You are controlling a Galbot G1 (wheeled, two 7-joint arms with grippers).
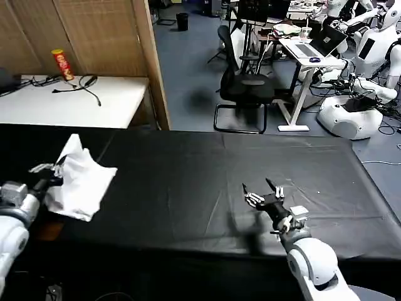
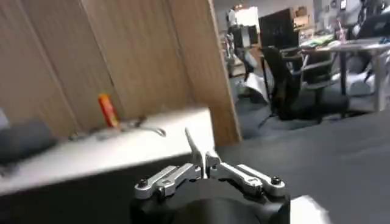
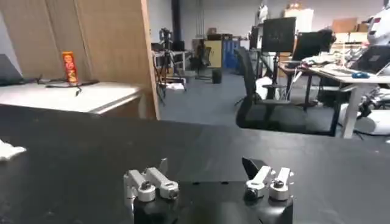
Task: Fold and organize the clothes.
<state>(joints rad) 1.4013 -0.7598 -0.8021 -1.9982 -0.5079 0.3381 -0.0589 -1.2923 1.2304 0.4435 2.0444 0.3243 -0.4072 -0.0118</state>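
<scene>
My left gripper [image 1: 55, 170] is at the far left of the black counter [image 1: 207, 188], its jaws closed on a bunched fold of the white T-shirt [image 1: 81, 179], which stands crumpled there with its top pulled up. My right gripper [image 1: 262, 191] hovers low over the counter at the near right, well apart from the shirt, jaws spread wide and holding nothing

T-shirt [image 1: 80, 179] on table [image 1: 188, 188] far left, at left tool [image 1: 49, 168], right tool [image 1: 260, 190] well apart right
</scene>
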